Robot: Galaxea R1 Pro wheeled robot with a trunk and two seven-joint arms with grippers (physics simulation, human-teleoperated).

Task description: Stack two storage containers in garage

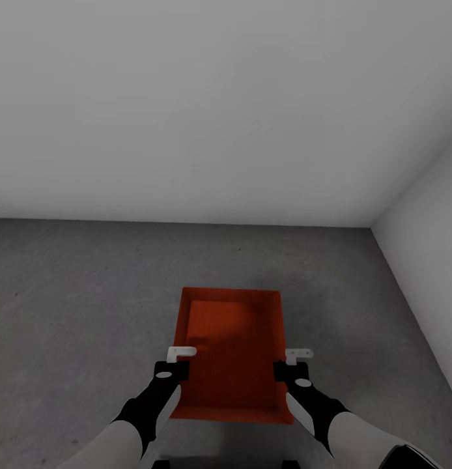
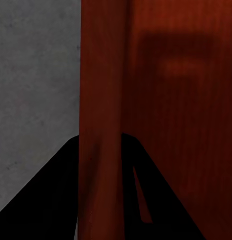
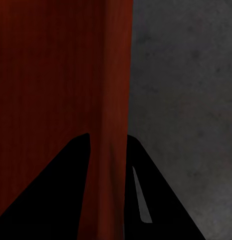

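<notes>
Both pincers, left pincer (image 1: 180,362) and right pincer (image 1: 292,363), clamp the side walls of the orange container (image 1: 231,339) over the garage floor (image 1: 89,293); lowering it flat looks next.

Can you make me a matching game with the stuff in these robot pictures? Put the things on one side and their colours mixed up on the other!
Things:
1. storage container
2. floor
3. wall
4. left gripper

Colours:
A. black fingers
B. dark grey, mottled
C. orange-red
D. pale grey, plain

Pairs: 1-C, 2-B, 3-D, 4-A
</notes>
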